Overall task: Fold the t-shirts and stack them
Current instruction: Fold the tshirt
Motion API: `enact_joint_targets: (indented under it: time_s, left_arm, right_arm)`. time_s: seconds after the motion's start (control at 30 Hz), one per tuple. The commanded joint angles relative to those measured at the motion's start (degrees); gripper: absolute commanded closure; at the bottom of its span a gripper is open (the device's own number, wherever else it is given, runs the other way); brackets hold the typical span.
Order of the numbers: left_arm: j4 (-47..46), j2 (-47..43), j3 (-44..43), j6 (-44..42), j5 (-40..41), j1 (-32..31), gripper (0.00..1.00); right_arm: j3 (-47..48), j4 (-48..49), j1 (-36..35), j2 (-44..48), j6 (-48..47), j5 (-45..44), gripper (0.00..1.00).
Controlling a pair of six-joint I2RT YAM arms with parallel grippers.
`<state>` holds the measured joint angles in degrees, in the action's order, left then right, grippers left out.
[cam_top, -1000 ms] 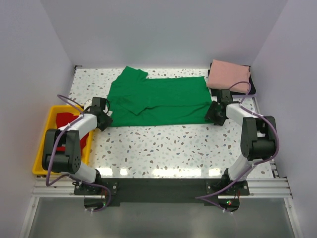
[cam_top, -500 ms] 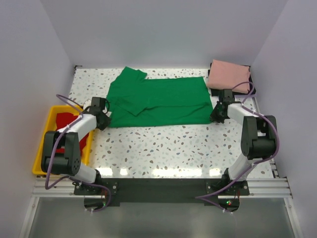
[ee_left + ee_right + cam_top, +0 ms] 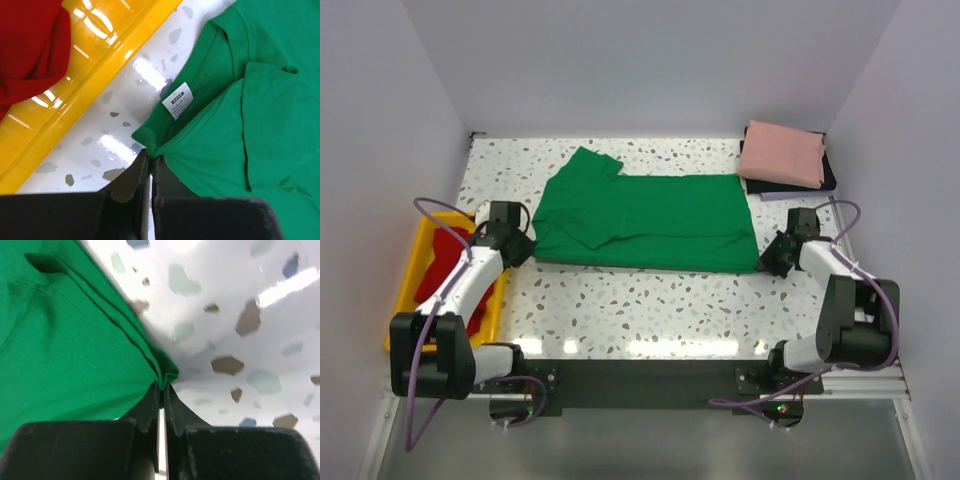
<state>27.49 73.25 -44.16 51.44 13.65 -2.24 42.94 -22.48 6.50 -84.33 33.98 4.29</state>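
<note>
— Speckled terrazzo-pattern tabletop, glossy under the lamps, white walls around it. What lies on it?

— One bright green soft cloth t-shirt, spread flat across the middle, a sleeve folded over its body. A salmon pink t-shirt sits folded at the far right corner on a black flat object. A red t-shirt lies crumpled in the yellow plastic tray at the left edge.

— Any writing?

— A white sewn-in label shows inside the green collar; its print is too small to read.

— And the fingers?

— The left gripper is pinched tight on the ribbed collar edge. The right gripper is pinched on the stitched hem corner, cloth bunched between the black fingers.

— Changed from a second ago?

— Both grippers have closed and drawn outward and nearer the bases. The green shirt now stretches wider, its near edge straighter.
</note>
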Motion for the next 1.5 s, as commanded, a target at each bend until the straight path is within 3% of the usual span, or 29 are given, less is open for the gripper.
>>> enact_joint_targets:
  time_s: [0.0,0.2,0.23,0.27,0.3,0.33,0.37,0.4,0.47,0.67,0.87,0.97,1.47]
  left_arm:
    - [4.77,-5.29,3.02,-1.52,1.47,1.27,1.00]
    - [6.44,-12.86,9.18,-0.73,-3.10,1.27,1.00]
    - [6.53,-13.48,9.53,-0.81,-3.97,1.27,0.97]
    - [6.96,-13.92,9.71,-0.82,-5.55,1.27,0.88]
    - [7.23,-14.71,9.62,-0.82,-6.35,1.27,0.78]
    - [7.49,-15.07,9.36,-0.99,-7.14,1.27,0.59]
    - [7.67,-15.59,8.84,-1.34,-8.28,1.27,0.52]
    - [7.67,-16.55,7.26,-1.86,-8.55,1.27,0.50]
    - [7.15,-18.05,4.45,-3.53,-8.46,1.27,0.49]
    - [-0.76,-14.03,1.54,-7.41,-14.95,0.49,0.57]
    - [-8.40,-1.91,1.10,-7.32,-14.70,-6.89,0.56]
    - [-10.69,2.92,-0.22,-7.05,-14.70,-8.48,0.56]
    - [-18.34,18.05,-4.79,-5.30,-16.20,-11.82,0.53]
  right_arm:
    - [-4.17,-4.49,2.28,8.37,-1.46,3.08,1.00]
    - [-9.54,-10.20,2.81,19.46,1.18,7.40,1.00]
    - [-9.89,-11.78,2.90,21.99,1.27,7.22,0.96]
    - [-10.33,-12.58,2.90,23.50,1.44,7.04,0.83]
    - [-10.24,-13.20,2.81,24.73,1.44,6.87,0.75]
    - [-9.98,-14.42,2.81,26.49,1.27,6.69,0.70]
    - [-8.76,-15.04,2.81,27.11,0.40,6.60,0.59]
    - [-7.79,-15.83,2.90,27.55,-0.57,6.34,0.55]
    - [-5.33,-16.19,2.73,28.44,-3.02,5.90,0.48]
    - [-2.34,-9.26,0.63,26.16,-3.40,10.20,0.48]
    - [3.89,-3.98,-18.59,20.89,0.73,2.13,0.49]
    - [6.62,-2.92,-23.10,16.67,0.92,0.19,0.49]
    - [8.39,1.74,-27.68,10.95,0.65,1.77,0.49]
